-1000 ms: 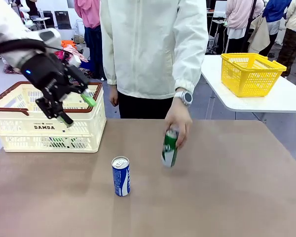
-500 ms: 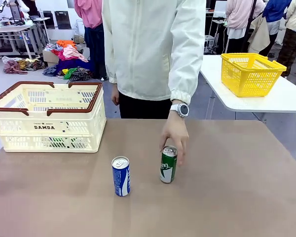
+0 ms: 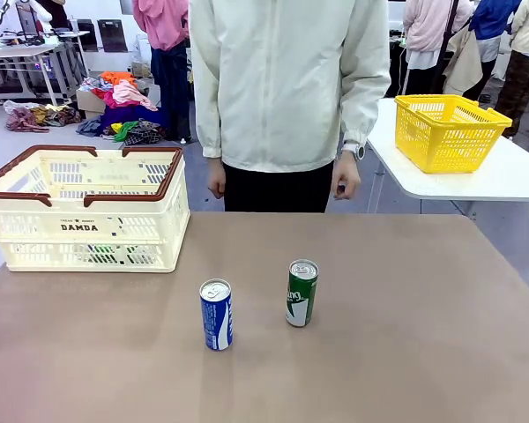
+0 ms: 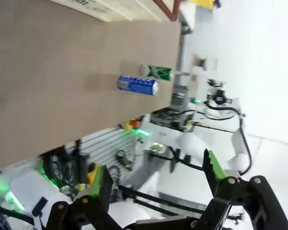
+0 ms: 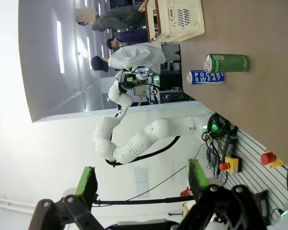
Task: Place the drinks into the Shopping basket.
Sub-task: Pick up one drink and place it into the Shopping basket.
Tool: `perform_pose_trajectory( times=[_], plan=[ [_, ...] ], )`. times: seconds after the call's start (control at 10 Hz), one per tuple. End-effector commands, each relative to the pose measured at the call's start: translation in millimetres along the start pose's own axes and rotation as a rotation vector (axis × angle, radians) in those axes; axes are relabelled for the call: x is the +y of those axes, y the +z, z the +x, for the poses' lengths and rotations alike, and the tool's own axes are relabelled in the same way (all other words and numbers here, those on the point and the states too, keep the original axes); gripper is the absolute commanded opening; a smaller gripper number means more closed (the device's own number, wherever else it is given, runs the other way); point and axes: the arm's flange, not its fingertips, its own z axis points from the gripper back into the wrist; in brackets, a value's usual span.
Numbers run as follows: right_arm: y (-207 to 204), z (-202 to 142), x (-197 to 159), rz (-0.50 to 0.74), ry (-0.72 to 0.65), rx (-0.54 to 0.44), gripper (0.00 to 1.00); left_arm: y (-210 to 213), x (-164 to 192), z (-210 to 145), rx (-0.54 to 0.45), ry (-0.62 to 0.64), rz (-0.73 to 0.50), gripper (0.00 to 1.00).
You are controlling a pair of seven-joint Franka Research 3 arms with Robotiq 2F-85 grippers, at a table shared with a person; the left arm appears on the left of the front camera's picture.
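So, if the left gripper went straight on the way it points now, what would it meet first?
Probably the white right arm beside the table; depth is unclear. The open left gripper points clear of the blue can and green can.

A blue-and-white can (image 3: 216, 315) and a green can (image 3: 301, 293), both silver-topped, stand upright near each other, apart from the cream slotted basket (image 3: 35, 231) with its brown rim, to its right.

Brown table (image 3: 406, 352), cream basket (image 3: 88, 220) far left, blue can (image 3: 216, 315) beside green can (image 3: 301, 293), centre.
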Motion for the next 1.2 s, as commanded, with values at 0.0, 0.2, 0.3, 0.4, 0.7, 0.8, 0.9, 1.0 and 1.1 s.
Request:
perform_pose_trajectory(
  times=[0.0,0.2,0.3,0.4,0.7,0.8,0.9,1.0,1.1],
  plan=[
    [1,-2,6,0.011,-0.017,0.002,1.00,-68,-69,-19,-0.003,-0.134,0.209,1.00],
    [1,-2,6,0.011,-0.017,0.002,1.00,-156,-140,-37,0.128,-0.232,0.372,1.00],
    [1,-2,6,0.011,-0.017,0.002,1.00,-197,-165,-40,0.143,-0.230,0.440,1.00],
    [1,-2,6,0.011,-0.017,0.002,1.00,-236,-185,-38,0.132,-0.261,0.535,1.00],
    [1,-2,6,0.011,-0.017,0.002,1.00,-355,-210,-33,0.158,-0.348,0.769,1.00],
    [1,-2,6,0.011,-0.017,0.002,1.00,-386,-209,-35,0.165,-0.362,0.822,1.00],
    [1,-2,6,0.011,-0.017,0.002,1.00,-409,-207,-39,0.148,-0.368,0.843,1.00],
    [1,-2,6,0.011,-0.017,0.002,1.00,-429,-204,-42,0.131,-0.397,0.867,1.00],
    [1,-2,6,0.011,-0.017,0.002,1.00,-443,-198,-42,0.120,-0.411,0.893,1.00]
  ],
)
